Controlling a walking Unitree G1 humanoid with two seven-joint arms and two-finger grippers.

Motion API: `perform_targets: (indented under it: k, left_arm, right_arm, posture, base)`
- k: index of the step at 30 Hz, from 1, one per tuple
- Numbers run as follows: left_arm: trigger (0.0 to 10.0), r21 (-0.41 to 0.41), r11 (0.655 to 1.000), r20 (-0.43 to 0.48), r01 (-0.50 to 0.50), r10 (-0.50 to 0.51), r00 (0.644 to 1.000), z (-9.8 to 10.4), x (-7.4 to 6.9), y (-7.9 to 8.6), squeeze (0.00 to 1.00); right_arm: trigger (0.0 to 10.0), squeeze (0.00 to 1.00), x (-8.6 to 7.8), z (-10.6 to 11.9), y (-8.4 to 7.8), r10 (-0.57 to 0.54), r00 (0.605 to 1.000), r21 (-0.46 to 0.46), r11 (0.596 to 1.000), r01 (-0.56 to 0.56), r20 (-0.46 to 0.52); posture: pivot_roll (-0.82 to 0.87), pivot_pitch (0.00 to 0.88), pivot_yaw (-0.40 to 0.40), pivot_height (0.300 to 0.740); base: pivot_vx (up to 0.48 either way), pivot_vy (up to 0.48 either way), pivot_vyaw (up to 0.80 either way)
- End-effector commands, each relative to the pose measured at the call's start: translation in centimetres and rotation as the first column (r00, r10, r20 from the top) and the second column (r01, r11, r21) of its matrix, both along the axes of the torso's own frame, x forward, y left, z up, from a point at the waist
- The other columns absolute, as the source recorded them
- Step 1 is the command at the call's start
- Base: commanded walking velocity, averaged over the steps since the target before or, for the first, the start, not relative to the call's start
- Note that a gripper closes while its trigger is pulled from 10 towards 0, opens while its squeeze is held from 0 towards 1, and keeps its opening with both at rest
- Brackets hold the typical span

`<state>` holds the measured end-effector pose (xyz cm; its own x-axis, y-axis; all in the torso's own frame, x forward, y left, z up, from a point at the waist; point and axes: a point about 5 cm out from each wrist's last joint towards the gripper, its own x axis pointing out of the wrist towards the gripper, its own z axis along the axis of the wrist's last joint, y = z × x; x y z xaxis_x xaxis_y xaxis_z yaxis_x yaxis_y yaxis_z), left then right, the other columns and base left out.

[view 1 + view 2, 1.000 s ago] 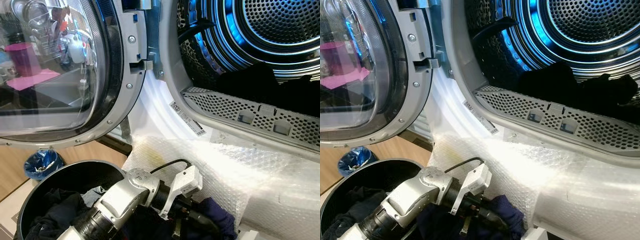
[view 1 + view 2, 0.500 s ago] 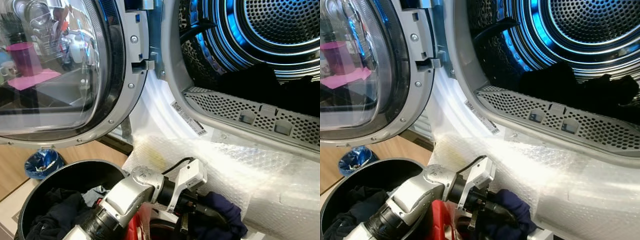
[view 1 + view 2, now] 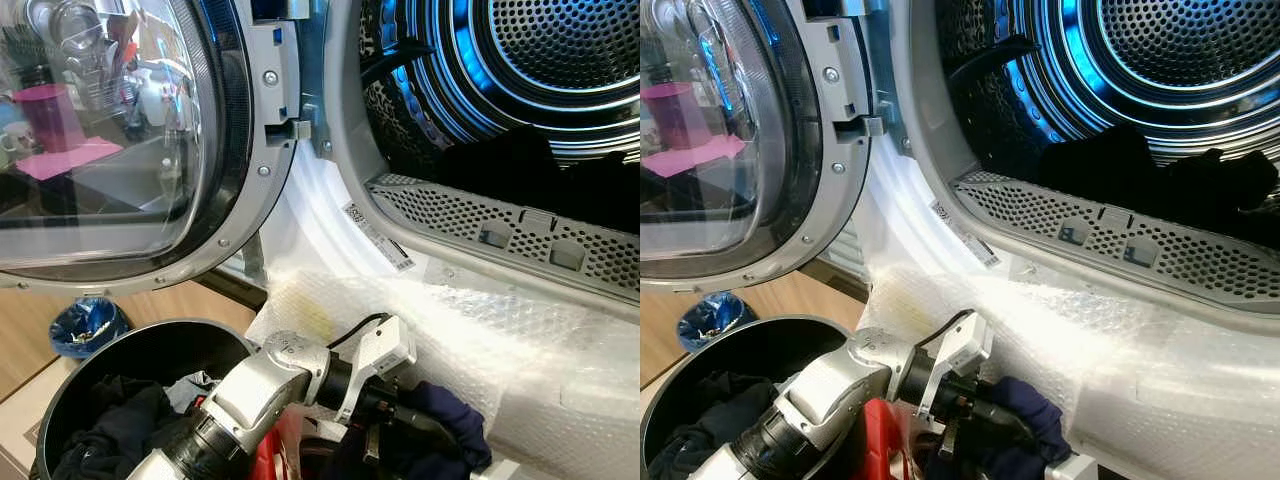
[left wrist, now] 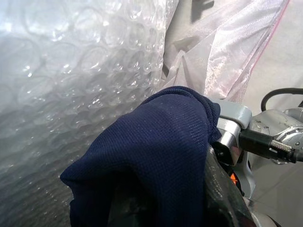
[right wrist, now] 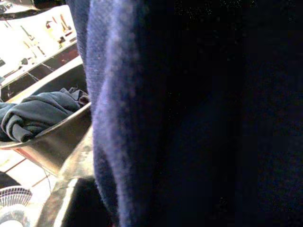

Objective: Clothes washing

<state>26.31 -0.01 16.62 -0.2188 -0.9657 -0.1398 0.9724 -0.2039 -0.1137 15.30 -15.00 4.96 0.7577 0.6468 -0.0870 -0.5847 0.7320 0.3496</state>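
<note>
Left pincer (image 3: pixel 400 440) clamped on navy garment (image 3: pixel 450 425) below drum (image 3: pixel 520 90); cloth may snag bubble wrap (image 3: pixel 500 340); right pincer's state unclear.

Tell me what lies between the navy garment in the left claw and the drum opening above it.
In the left eye view, bubble wrap draped over the machine's white front, then the perforated grey lip, lie between the navy garment held by the left claw and the drum.
</note>
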Motion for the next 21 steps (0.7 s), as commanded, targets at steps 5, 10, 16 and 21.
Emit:
perform_targets:
  k: [5, 10, 16, 21]
  left_arm:
    - [0.0, -0.075, 0.997, 0.07, -0.003, 0.008, 0.998, 2.4, 0.64, -0.33, 0.0]
    - [0.0, -0.075, 0.997, 0.068, -0.002, 0.007, 0.998, 2.37, 0.61, -0.3, 0.0]
    - [0.0, -0.076, 0.997, 0.072, 0.001, 0.004, 0.997, 2.41, 0.52, -0.23, 0.0]
    - [0.0, -0.082, 0.997, 0.069, 0.007, -0.001, 0.998, 2.51, 0.32, -0.06, 0.0]
  right_arm:
    - [0.0, 0.0, -0.18, -0.59, 0.11, -0.002, 1.0, -0.006, 1.0, 0.002, -0.021]
    - [0.0, 0.0, -0.07, -0.36, 0.15, -0.005, 1.0, 0.005, 1.0, 0.005, -0.01]
    - [0.0, 0.0, -0.47, -0.6, 0.2, 0.008, 1.0, -0.001, 1.0, -0.008, -0.017]
    - [0.0, 0.0, -0.55, -0.55, 0.38, 0.013, 1.0, 0.006, 1.0, -0.013, -0.011]
  posture:
    - [0.12, 0.0, -0.004, 0.74]
    - [0.12, 0.0, -0.001, 0.74]
    - [0.12, 0.0, 0.005, 0.74]
    - [0.12, 0.0, 0.012, 0.74]
  base:
    - [0.0, 0.0, 0.0]
    - [0.0, 0.0, 0.0]
    - [0.0, 0.0, 0.0]
    - [0.0, 0.0, 0.0]
